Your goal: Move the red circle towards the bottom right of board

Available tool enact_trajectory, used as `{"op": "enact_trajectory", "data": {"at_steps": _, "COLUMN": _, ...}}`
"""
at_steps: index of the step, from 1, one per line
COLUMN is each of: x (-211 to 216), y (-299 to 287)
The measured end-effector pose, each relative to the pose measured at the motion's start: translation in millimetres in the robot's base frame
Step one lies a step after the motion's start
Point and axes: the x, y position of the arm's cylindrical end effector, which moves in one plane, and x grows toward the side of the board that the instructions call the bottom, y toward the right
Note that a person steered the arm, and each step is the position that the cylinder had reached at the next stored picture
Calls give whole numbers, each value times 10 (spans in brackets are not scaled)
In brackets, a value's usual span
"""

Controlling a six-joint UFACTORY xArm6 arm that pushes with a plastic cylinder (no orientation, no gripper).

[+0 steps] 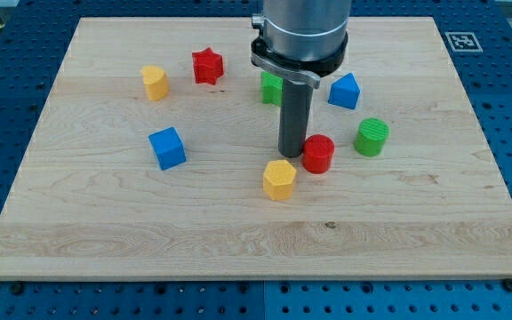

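The red circle (318, 153), a short red cylinder, stands on the wooden board (105, 231) a little right of the middle. My tip (292, 155) is down on the board at the circle's left side, touching it or nearly so. A yellow hexagon block (279, 180) lies just below and left of my tip.
A green cylinder (372, 137) stands right of the red circle. A blue block (344, 91) and a green block (272, 87), partly hidden by the rod, lie above. A red star (207, 66), a yellow block (155, 82) and a blue cube (167, 148) lie on the left.
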Motion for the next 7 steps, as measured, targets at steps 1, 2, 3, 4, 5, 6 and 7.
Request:
{"op": "enact_trajectory", "data": {"at_steps": 1, "x": 189, "y": 201}}
{"op": "enact_trajectory", "data": {"at_steps": 2, "x": 187, "y": 325}}
{"op": "enact_trajectory", "data": {"at_steps": 3, "x": 29, "y": 332}}
{"op": "enact_trajectory", "data": {"at_steps": 4, "x": -6, "y": 423}}
{"op": "enact_trajectory", "data": {"at_steps": 5, "x": 127, "y": 614}}
{"op": "enact_trajectory", "data": {"at_steps": 6, "x": 325, "y": 808}}
{"op": "enact_trajectory", "data": {"at_steps": 7, "x": 409, "y": 991}}
